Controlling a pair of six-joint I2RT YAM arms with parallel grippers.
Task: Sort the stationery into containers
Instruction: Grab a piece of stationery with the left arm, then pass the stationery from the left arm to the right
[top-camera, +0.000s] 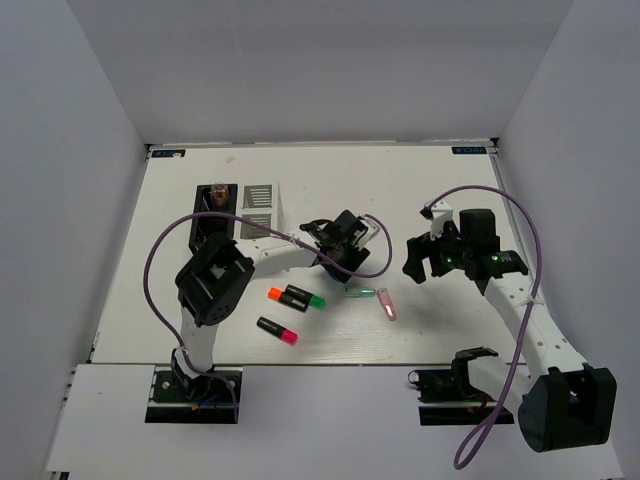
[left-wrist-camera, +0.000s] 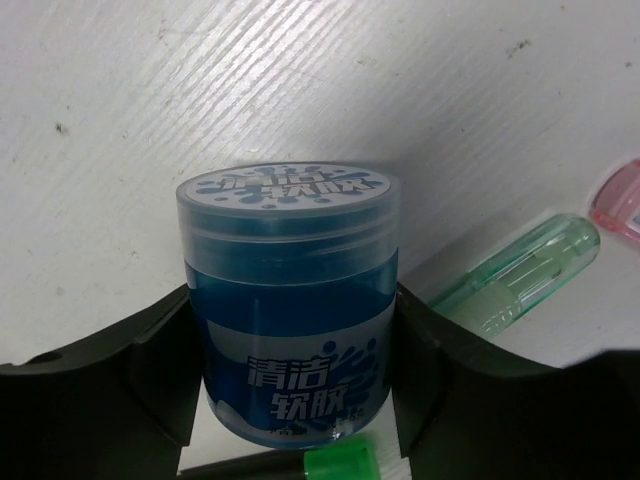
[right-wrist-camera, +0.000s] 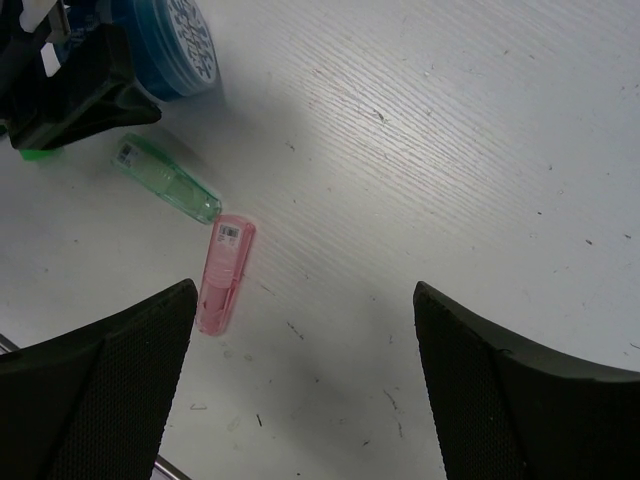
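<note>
Left wrist view: the blue jar lies on its side on the table, pinched low on both sides by the fingers of the left gripper. We advise a straight vertical lift, clear of the green capsule and green marker just beside. The right gripper hangs spread and empty near the pink capsule.

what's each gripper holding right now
left gripper: closed on the blue jar, fingers against both its sides
right gripper: open, holding nothing
</note>
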